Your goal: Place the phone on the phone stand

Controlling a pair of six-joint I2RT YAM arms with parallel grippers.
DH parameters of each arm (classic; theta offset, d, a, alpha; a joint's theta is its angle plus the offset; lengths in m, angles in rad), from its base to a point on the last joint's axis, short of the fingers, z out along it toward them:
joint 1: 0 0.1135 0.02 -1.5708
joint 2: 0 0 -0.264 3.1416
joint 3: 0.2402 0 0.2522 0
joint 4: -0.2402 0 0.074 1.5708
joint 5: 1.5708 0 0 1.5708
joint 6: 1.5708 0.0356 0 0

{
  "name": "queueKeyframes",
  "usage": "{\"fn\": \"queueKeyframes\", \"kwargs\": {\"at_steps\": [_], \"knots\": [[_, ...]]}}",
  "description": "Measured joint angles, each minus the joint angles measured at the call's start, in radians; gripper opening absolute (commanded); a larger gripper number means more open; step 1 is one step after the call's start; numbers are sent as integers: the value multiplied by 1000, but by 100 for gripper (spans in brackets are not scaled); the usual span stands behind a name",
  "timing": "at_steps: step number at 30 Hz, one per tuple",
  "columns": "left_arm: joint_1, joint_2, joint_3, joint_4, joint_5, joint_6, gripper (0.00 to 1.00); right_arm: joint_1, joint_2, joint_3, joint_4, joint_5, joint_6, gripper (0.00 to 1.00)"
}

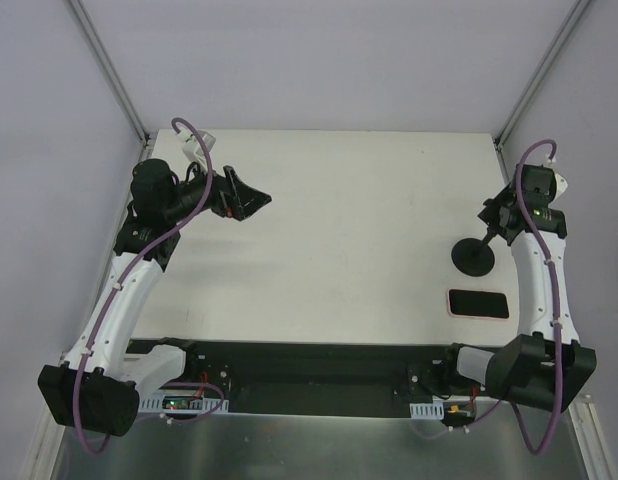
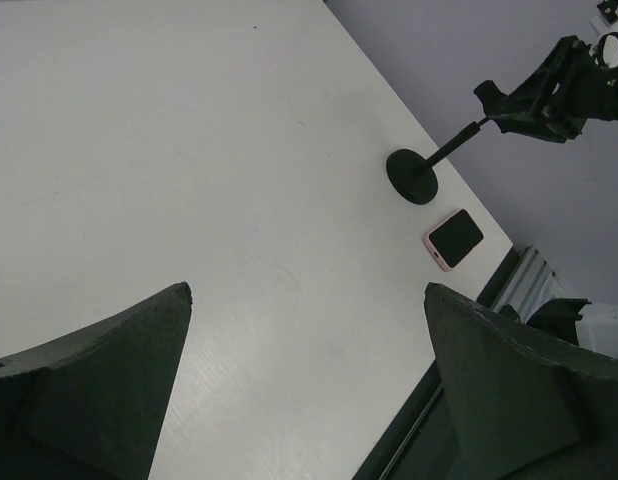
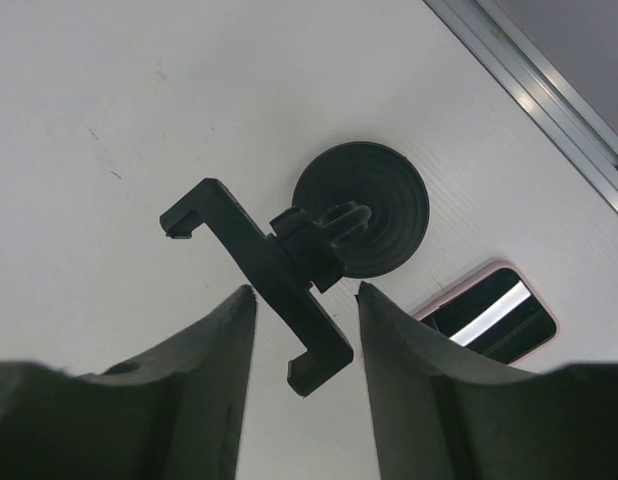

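Observation:
The phone (image 1: pixel 479 302) lies flat, screen up, near the table's front right edge; it also shows in the left wrist view (image 2: pixel 454 239) and the right wrist view (image 3: pixel 489 315). The black phone stand (image 1: pixel 476 257) stands just behind it on its disc base (image 3: pixel 384 205). My right gripper (image 3: pixel 304 290) is open, and its fingers straddle the stand's clamp holder (image 3: pixel 251 258) from above; the left finger is close against it and a gap shows at the right finger. In the top view this gripper (image 1: pixel 496 214) sits over the stand's top. My left gripper (image 1: pixel 251 200) is open and empty at the far left, raised above the table.
The white table (image 1: pixel 339 230) has grey walls close on both sides and behind. A black strip (image 1: pixel 319 365) with the arm bases runs along the front edge. A metal rail (image 3: pixel 534 85) borders the table's right side.

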Motion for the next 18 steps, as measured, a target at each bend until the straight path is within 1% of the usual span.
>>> {"fn": "queueKeyframes", "kwargs": {"at_steps": [1, 2, 3, 5, 6, 9, 12, 16, 18], "knots": [[0, 1, 0, 0, 0, 0, 99, 0, 10, 0, 3, 0, -6, 40], [0, 3, 0, 0, 1, -1, 99, 0, 18, 0, 6, -1, -16, 35], [0, 5, 0, 0, 1, -1, 99, 0, 25, 0, 8, -2, -25, 22], [0, 9, 0, 0, 2, -1, 99, 1, 32, 0, 12, -13, -47, 10], [0, 11, 0, 0, 2, -2, 99, 8, 32, 0, 18, -15, -56, 1], [0, 14, 0, 0, 3, -2, 99, 40, 34, 2, 22, -13, -113, 1], [0, 14, 0, 0, 3, -2, 99, 117, 39, 13, 29, -26, -195, 1], [0, 15, 0, 0, 3, -2, 99, 288, 40, 13, 47, -61, -319, 1], [0, 15, 0, 0, 3, -2, 99, 396, 40, 13, 60, -141, -382, 1]]}}
